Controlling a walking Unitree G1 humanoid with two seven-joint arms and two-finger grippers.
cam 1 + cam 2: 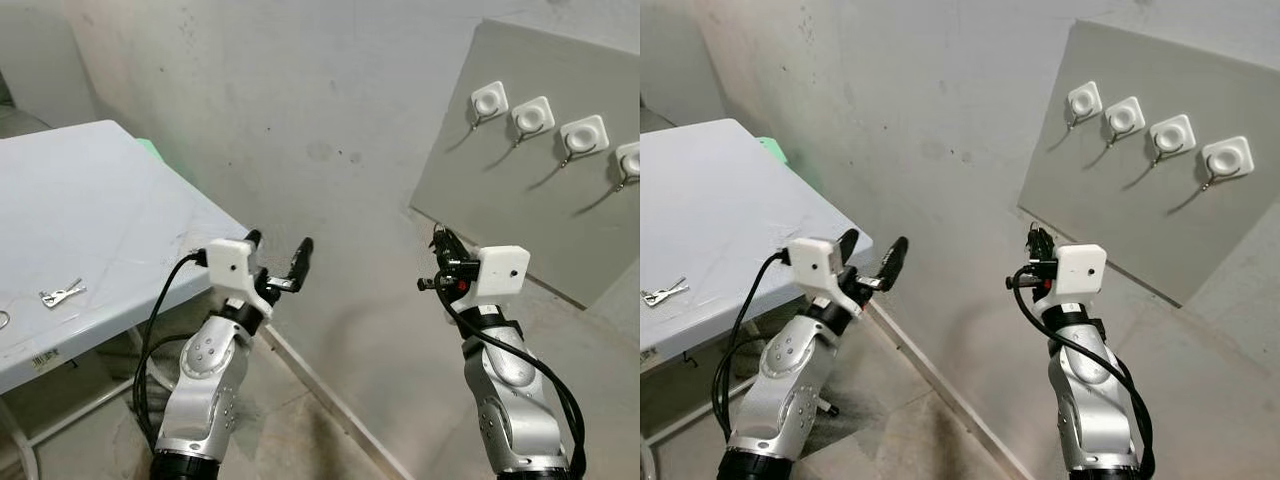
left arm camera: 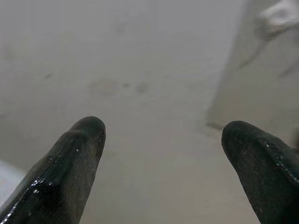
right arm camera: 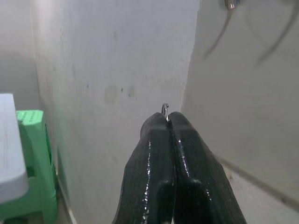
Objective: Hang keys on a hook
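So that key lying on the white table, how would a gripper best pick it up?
Probably from straight above. The key lies flat on the table near its front edge, so fingers should close across its narrow shank, not its ends. The left gripper is open and nearer; the right gripper is shut on a key ring.

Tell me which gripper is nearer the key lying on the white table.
Left. The left gripper hovers just off the table's near corner, well to the right of the key; the right gripper, pinching a key ring, is by the hook board.
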